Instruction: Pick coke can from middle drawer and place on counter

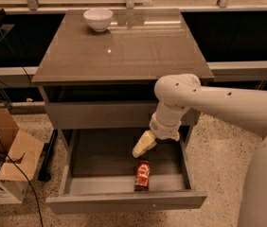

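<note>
The coke can (142,175) is a small red can lying on its side near the front of the open middle drawer (76,186), a shallow grey drawer with a dark floor. My gripper (142,145) hangs over the drawer on the white arm, just above and behind the can, not touching it. The counter (124,46) is the glossy grey-brown cabinet top above the drawer.
A white bowl (98,19) stands at the back left of the counter. A closed grey drawer front (100,115) sits above the open drawer. An open cardboard box (8,167) with cables lies on the speckled floor at the left.
</note>
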`<action>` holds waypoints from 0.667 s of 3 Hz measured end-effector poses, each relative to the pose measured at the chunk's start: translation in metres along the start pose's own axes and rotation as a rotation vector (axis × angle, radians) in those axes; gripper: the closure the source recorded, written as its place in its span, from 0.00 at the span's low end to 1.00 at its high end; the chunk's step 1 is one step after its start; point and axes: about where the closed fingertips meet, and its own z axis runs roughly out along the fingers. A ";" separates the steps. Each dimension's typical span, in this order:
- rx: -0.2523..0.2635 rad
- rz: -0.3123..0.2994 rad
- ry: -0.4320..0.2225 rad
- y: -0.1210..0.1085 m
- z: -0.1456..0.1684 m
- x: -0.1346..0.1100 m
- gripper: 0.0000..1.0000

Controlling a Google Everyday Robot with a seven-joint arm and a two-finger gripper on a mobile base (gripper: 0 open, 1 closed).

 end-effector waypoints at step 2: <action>-0.053 0.237 -0.023 -0.021 0.070 0.002 0.00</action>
